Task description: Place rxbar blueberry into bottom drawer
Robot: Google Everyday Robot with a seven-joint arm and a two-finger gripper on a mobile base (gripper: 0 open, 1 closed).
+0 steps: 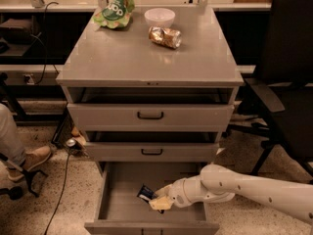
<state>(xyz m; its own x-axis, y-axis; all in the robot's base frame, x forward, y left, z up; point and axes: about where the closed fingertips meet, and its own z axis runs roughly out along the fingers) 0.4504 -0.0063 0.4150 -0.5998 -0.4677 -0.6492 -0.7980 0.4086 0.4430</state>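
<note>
The bottom drawer (115, 208) of the grey cabinet is pulled open and shows a plain grey tray. My white arm reaches in from the right, and the gripper (157, 201) is low inside the drawer near its middle. The rxbar blueberry (145, 194), a dark navy bar with a pale patch, sits tilted at the gripper's tip, close to the drawer floor. The bar's right end is hidden by the gripper.
On the cabinet top lie a green chip bag (114, 10), a white bowl (159, 17) and a crumpled gold foil packet (165, 36). Two upper drawers with black handles (150, 115) stand slightly open. A black office chair (286, 82) is on the right, a person's shoe (29, 160) on the left.
</note>
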